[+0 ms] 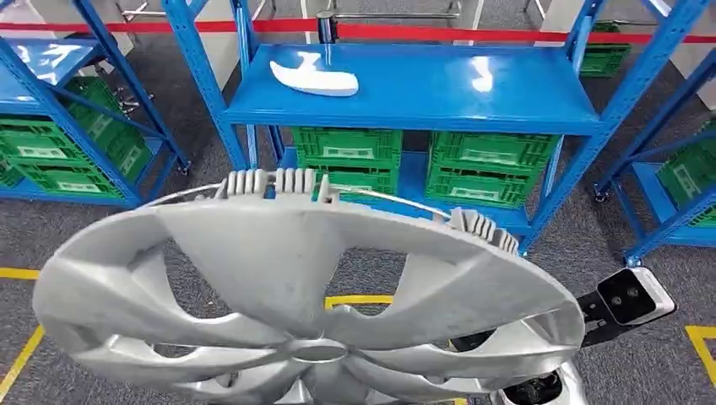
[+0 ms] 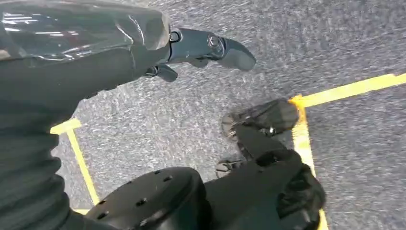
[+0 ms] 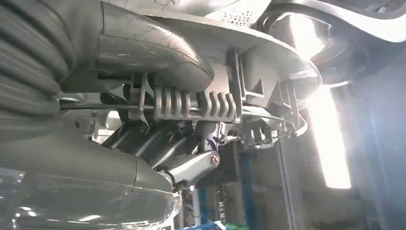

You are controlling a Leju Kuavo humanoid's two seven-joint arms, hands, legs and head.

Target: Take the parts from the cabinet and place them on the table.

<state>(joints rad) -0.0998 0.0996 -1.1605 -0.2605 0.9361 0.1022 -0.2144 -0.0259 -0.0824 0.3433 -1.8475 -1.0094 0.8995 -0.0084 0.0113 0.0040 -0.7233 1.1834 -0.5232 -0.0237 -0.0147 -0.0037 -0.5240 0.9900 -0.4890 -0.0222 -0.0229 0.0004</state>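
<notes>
Blue shelving (image 1: 414, 89) at upper centre of the head view; silver wheel cover (image 1: 287, 295) fills the lower frame, gripped at its rim by the right hand (image 3: 158, 91); left hand (image 2: 191, 52) empty, fingers apart.

Head view looks down past the hubcap (image 1: 304, 287); wrist views sit close behind hands.

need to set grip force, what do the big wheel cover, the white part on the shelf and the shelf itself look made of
Wheel cover: likely moulded plastic, matte silver paint; broad spokes, ribbed clips on its rim.
White part: probably plastic, smooth and slightly glossy; hard to tell.
Shelf: seemingly painted steel, glossy blue; light glare, perforated posts.
</notes>
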